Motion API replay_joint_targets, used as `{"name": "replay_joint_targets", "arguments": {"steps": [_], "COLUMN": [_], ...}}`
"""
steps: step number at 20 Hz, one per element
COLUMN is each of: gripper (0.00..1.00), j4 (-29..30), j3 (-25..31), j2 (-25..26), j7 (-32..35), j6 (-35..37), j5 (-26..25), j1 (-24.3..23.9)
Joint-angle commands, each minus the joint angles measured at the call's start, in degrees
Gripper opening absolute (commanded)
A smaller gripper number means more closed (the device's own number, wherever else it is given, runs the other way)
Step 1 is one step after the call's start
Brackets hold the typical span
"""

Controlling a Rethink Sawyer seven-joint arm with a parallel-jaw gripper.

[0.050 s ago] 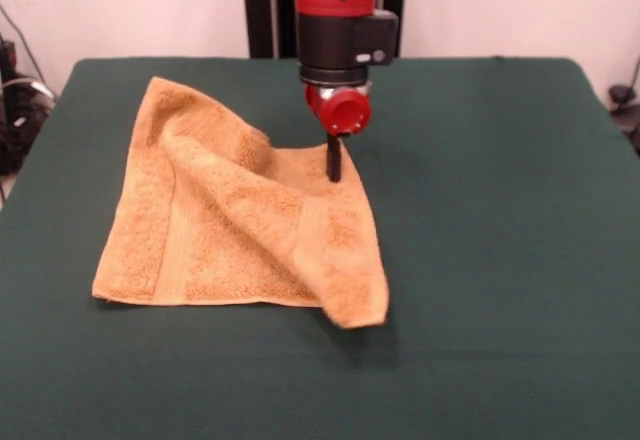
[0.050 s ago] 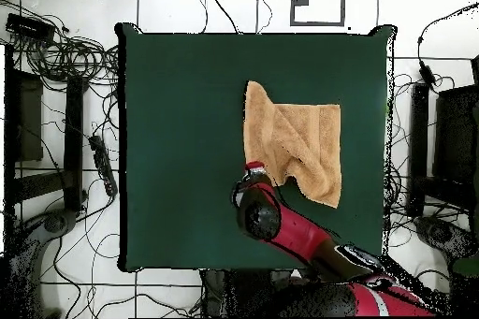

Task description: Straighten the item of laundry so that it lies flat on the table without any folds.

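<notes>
Orange-tan terry marks the hand towel (image 1: pixel 235 222), which lies on the dark green table (image 1: pixel 500 260) left of centre in the front view, with bare cloth all around it. It is not flat: a diagonal flap is thrown over the middle, raising a ridge from the far-left corner down toward the near-right corner, where the cloth curls up. A woven border band shows along the left side and another on the turned-over part. The red and black arm stands over the towel's far edge, its gripper (image 1: pixel 334 160) lowered so the dark tip meets the cloth beside the ridge, probably to catch the flap's edge and draw it open. Only one dark finger shows, as the fingers are closed; whether they are pinching terry cannot be told.
</notes>
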Motion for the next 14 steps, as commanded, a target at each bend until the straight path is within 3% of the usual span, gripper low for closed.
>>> {"name": "replay_joint_targets", "arguments": {"steps": [1, 11, 14], "gripper": [0.0, 0.0, 0.0], "j4": [-2.1, -2.6, -2.5], "j3": [14.6, 18.3, 18.7], "j2": [6.8, 9.5, 9.9], "j7": [19.1, 20.7, 22.7], "j6": [-2.0, -5.0, -8.3], "j5": [5.5, 6.3, 8.9], "j1": [2.9, 2.4, 4.3]}}
